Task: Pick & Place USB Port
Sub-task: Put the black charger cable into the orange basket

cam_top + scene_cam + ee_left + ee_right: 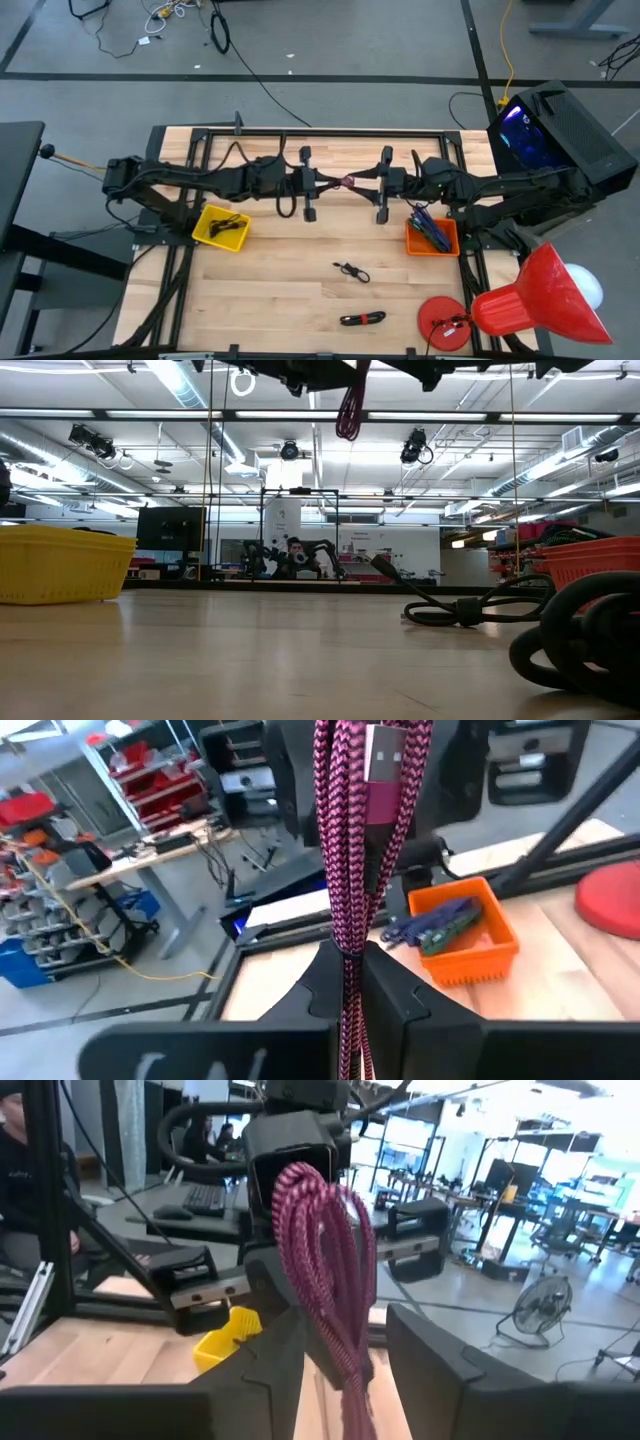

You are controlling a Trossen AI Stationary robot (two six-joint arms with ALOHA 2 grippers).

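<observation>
Midair, pink USB cable (349, 182) (coiled) pinched by left end effector (350, 982), right end effector (345, 1345) spread around it

Bins, loose cables and a red lamp on a wooden tabletop (290, 300).
A yellow bin (221, 227) sits at centre-left, an orange bin (431, 237) of dark cables at centre-right. Two black cables (352, 271) (363, 319) lie lower centre. A red disc (441, 322) and red lamp (535, 296) fill the lower right; a lit computer tower sits upper right.
</observation>
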